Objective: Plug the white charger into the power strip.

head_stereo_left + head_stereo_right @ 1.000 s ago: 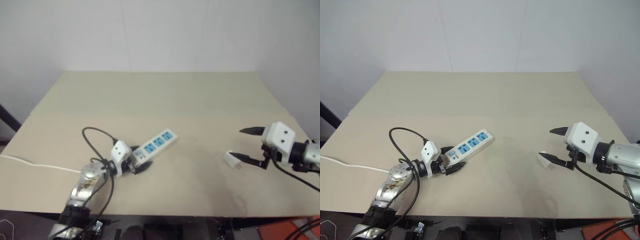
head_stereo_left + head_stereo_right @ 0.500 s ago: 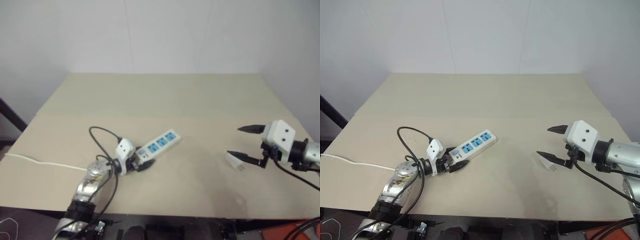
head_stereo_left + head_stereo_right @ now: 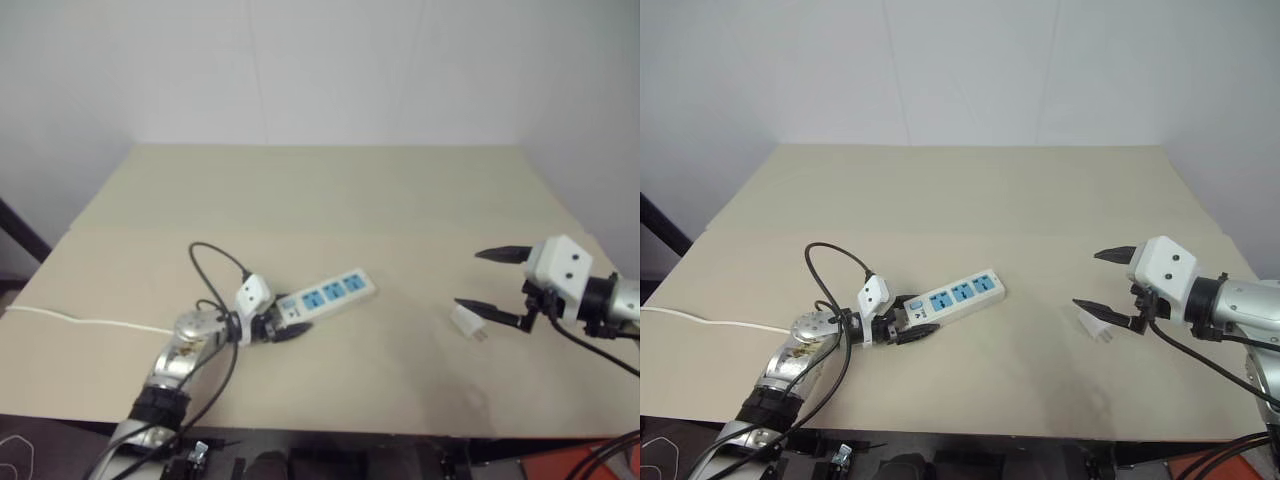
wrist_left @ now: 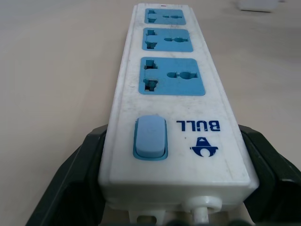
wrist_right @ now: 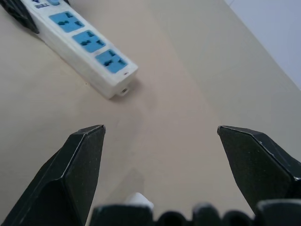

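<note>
**A:** Where did the power strip (image 3: 952, 298) sit, and what had hold of it?

**B:** It lay flat on the tabletop (image 3: 970, 190), left of centre, sockets facing up. The left gripper (image 3: 902, 331) was closed on its switch end, one black finger pressed to each long side. The wrist view showed the strip's body wedged between them, with the cord stub pointing back toward the wrist.

**A:** Why grip it there?

**B:** My guess was to pin it. A light strip would slide when a plug is pushed in, and holding the switch end left all three blue faces clear.

**A:** And the white charger (image 3: 1095, 324)?

**B:** On the tabletop toward the right, well apart from the strip. It lay just under the lower finger of the right gripper (image 3: 1104, 280), tilted rather than square. I could make out its prongs, which faced right and toward the near edge.

**A:** Did the right gripper have it?

**B:** No. Its fingers were spread wide and empty, hovering above and around the charger rather than touching it. In its wrist view a white corner showed between the finger bases.

**A:** So how far along was it?

**B:** Early, I judged. The strip was braced, but the charger was not yet picked up. The right gripper would have to lower, close on the cube, then carry it across.
</note>
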